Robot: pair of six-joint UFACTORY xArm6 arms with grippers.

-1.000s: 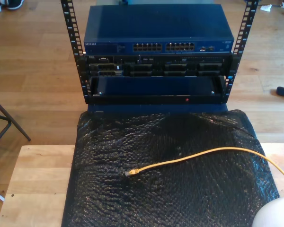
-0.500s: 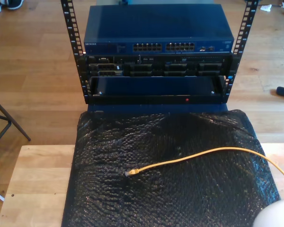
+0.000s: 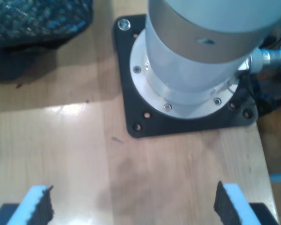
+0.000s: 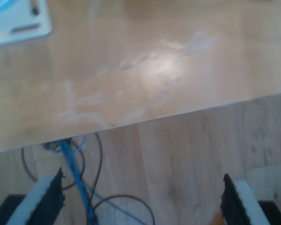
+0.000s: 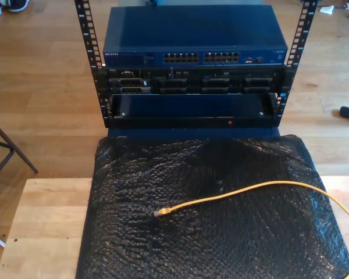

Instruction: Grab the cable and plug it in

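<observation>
**Yellow cable lies free on the black sheet; both end effectors stand spread elsewhere**

Exterior view: Against the pictures from a moment ago, we note that the pale rounded shape that sat in the exterior view's lower right corner is gone, and more of the cable's run shows there. The long, thin yellow ethernet cable (image 5: pixel 262 187) has not shifted. It lies on the crinkled black plastic sheet (image 5: pixel 221 232) that covers the light wooden desk (image 5: pixel 41 226). Its long axis runs roughly across the view in a gentle arch, then bends down along the exterior view's right edge. Its small plug tip (image 5: pixel 159 213) points toward the exterior view's left, about the middle of the sheet, and nothing touches it. Behind the sheet stands the black metal rack (image 5: pixel 94 64) carrying the dark blue network switch with two rows of ports (image 5: pixel 195 57); the plug is well apart from it.

First wrist view: Our first end effector (image 3: pixel 133 206) is released, its blue-backed black pads (image 3: pixel 222 201) wide apart over bare wood. Beyond them we see a grey cylindrical arm base on a black square mounting plate (image 3: pixel 187 75).

Second wrist view: Our second end effector (image 4: pixel 143 199) is likewise released, pads (image 4: pixel 51 197) spread, grasping nothing. It looks past the desk's edge to a wooden floor (image 4: pixel 187 159) with thin dark and blue wires (image 4: pixel 79 183).
</observation>
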